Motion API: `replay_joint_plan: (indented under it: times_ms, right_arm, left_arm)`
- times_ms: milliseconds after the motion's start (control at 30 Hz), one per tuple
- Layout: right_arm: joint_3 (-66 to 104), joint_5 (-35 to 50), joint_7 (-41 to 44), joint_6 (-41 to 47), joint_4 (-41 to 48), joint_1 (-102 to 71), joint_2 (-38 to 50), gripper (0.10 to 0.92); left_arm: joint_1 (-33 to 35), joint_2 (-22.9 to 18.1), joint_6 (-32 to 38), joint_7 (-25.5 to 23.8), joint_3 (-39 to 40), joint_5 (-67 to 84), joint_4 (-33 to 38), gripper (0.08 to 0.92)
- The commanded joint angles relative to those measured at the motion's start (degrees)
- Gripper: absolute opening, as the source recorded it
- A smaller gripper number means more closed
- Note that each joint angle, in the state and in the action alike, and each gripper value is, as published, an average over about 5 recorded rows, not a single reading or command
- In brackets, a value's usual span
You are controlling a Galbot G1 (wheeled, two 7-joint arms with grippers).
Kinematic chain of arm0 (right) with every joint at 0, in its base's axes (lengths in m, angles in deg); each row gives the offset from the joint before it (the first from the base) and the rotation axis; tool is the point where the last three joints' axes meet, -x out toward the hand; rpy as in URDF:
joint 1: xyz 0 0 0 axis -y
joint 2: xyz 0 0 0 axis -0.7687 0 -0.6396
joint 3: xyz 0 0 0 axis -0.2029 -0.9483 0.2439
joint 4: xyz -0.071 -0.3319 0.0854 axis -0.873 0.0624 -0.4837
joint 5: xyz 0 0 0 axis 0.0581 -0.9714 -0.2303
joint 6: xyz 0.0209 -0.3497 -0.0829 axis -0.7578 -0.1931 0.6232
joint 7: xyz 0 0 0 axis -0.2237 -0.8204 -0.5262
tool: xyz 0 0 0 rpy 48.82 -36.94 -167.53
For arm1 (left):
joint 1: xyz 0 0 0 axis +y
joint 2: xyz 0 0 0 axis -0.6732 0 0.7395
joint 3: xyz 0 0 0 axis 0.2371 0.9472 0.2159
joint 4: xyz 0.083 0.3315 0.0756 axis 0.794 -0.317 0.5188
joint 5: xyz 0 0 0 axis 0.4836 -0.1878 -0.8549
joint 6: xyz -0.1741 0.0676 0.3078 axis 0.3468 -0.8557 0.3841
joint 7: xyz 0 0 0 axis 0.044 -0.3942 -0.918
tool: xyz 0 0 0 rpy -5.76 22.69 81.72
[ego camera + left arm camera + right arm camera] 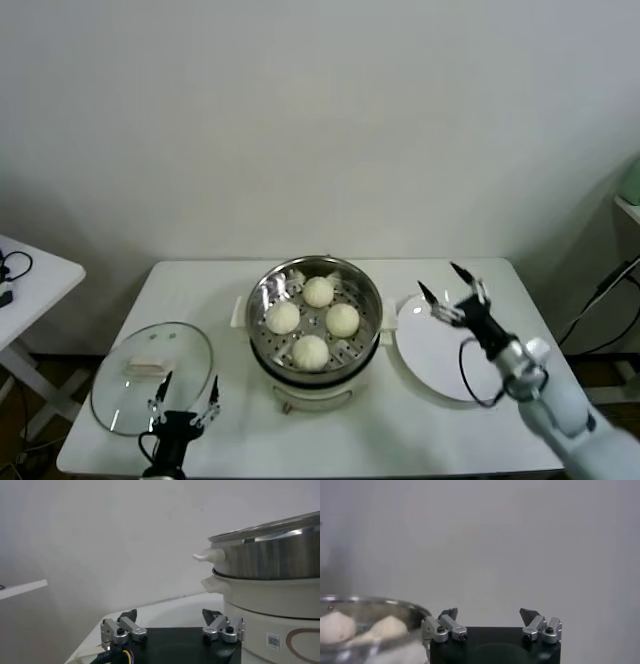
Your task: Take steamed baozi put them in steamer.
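White table (480, 425) carries steamer (315, 352), plate (440, 350), lid (125, 385).

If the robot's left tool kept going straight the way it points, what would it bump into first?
Probably nothing on the table. The open left tool points past the steamer, which sits off to one side, toward the bare wall. Depth is hard to judge, so it might pass close to the steamer.
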Motion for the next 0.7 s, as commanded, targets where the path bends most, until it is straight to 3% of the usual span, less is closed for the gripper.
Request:
replay_joint_plan:
  times_ms: [33,700]
  right_arm:
    - [19.2,-1.5,-0.7,-15.5,0.1,-34.1,-14.5,0.823]
    - [17.0,-1.2,-0.8,-15.5,-0.9,-33.5,-18.2,0.823]
  left_arm:
    - [0.0,-0.1,0.2,0.1,0.0,0.2,0.0,0.823]
    - [-0.5,-0.2,-0.3,-0.2,0.0,0.7,0.9,0.823]
